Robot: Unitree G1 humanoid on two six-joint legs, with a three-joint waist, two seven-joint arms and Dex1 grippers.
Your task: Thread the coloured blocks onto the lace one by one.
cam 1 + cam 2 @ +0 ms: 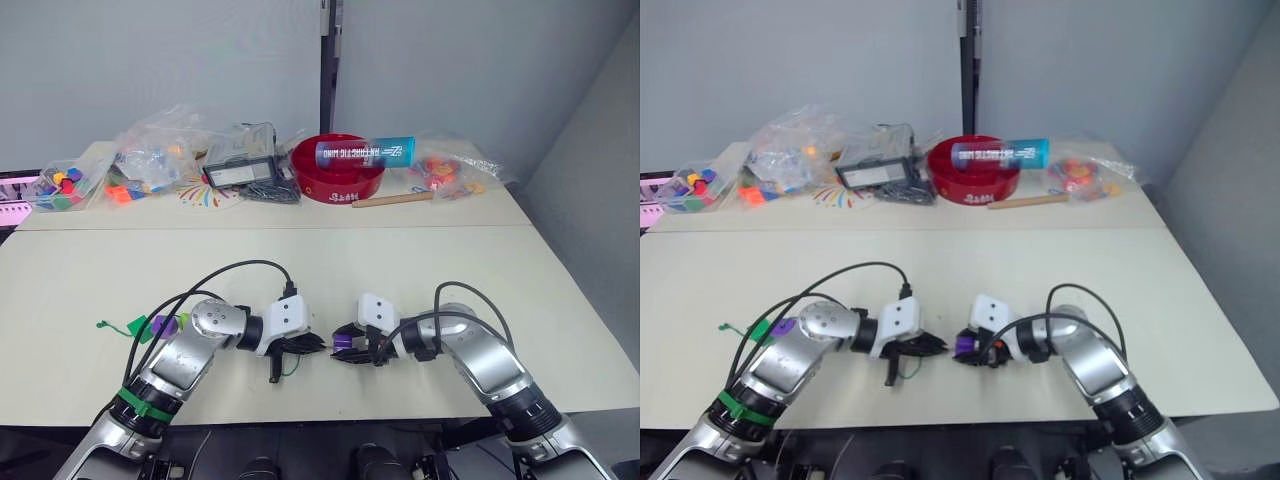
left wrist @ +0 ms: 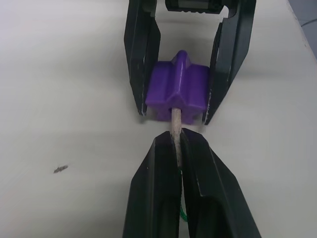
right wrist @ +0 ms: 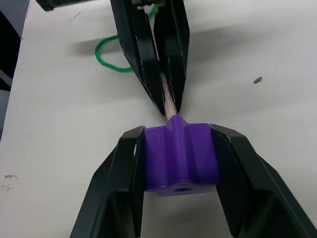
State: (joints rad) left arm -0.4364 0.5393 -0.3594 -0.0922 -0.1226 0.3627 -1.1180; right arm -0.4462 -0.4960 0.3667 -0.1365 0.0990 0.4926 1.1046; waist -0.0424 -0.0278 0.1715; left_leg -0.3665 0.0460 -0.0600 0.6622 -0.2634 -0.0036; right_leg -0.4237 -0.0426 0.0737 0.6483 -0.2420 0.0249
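**Lace tip meeting the purple block at lower centre**

We are holding both grippers nose to nose on the pale tabletop (image 1: 420, 265), low in the middle of the head views. Our right gripper (image 3: 179, 148) is clamping a small purple star-shaped plastic block (image 3: 181, 157) with a hole through it, one black finger pressed against each side. Our left gripper (image 2: 177, 144) is pinching the stiff pale tan tip (image 2: 175, 124) of the thin green lace (image 3: 110, 53), its fingers squeezed together around it. That tip is touching the block's near face at the hole; how far it is reaching inside we cannot tell.

A loop of the green cord is lying on the table just on the near side of our left gripper. At the lower left of the left eye view, a second purple block (image 1: 155, 326) and a lime green cube (image 1: 181, 322) are sitting beside our left arm, with the lace's tail stretching farther left.

Along the upper part of the frame, a red round bowl (image 1: 338, 168) is carrying a clear blue-capped tube (image 1: 365, 152), and clear plastic bags of small toys (image 1: 160, 155) are lying to its left.
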